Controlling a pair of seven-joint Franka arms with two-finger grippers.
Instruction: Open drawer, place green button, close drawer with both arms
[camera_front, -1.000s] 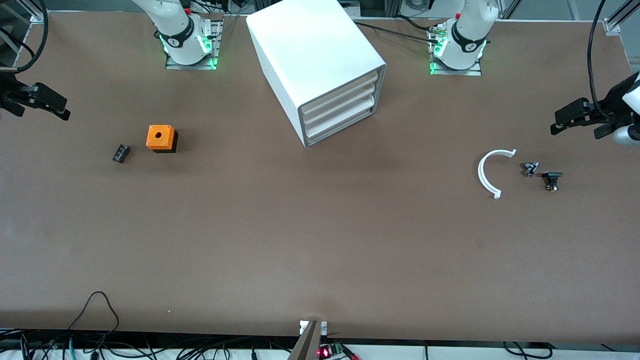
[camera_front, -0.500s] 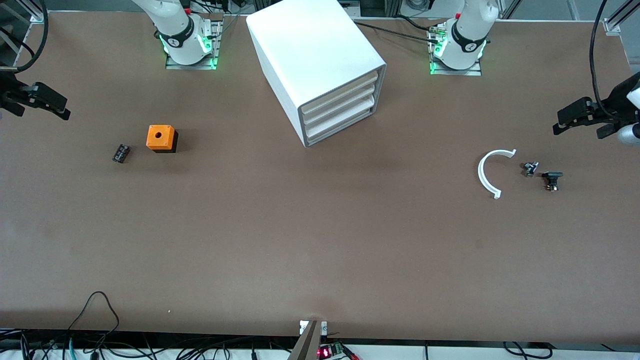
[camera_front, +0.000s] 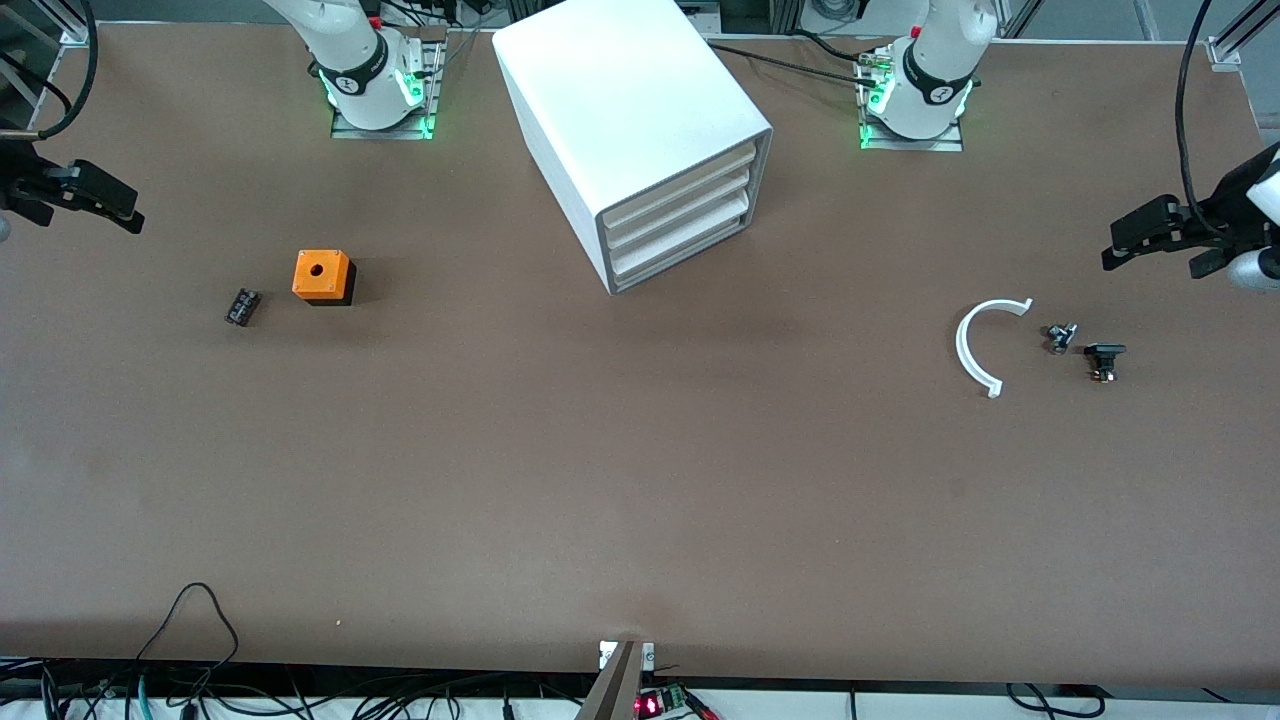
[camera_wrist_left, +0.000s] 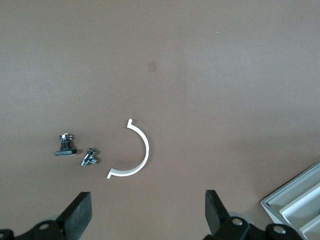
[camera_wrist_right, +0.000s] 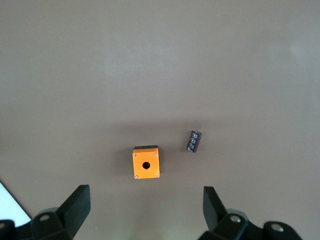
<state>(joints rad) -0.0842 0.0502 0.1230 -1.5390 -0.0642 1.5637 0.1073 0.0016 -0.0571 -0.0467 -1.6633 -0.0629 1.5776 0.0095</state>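
Note:
The white cabinet (camera_front: 640, 110) stands between the arm bases, and its three white-fronted drawers (camera_front: 680, 215) are all shut. The button (camera_front: 1104, 358) lies on the table toward the left arm's end; its cap looks dark here. It also shows in the left wrist view (camera_wrist_left: 65, 147). My left gripper (camera_front: 1125, 240) hangs open and empty above the table edge near it, jaws wide in the left wrist view (camera_wrist_left: 145, 212). My right gripper (camera_front: 110, 205) is open and empty at the right arm's end of the table, over the area by the orange cube (camera_wrist_right: 146, 162).
A white curved strip (camera_front: 975, 345) and a small metal part (camera_front: 1060, 336) lie beside the button. An orange cube with a hole (camera_front: 322, 276) and a small black part (camera_front: 242, 306) lie toward the right arm's end. Cables run along the front edge.
Both grippers have barely shifted. The right gripper has edged slightly upward in the view. Nothing on the table has moved.

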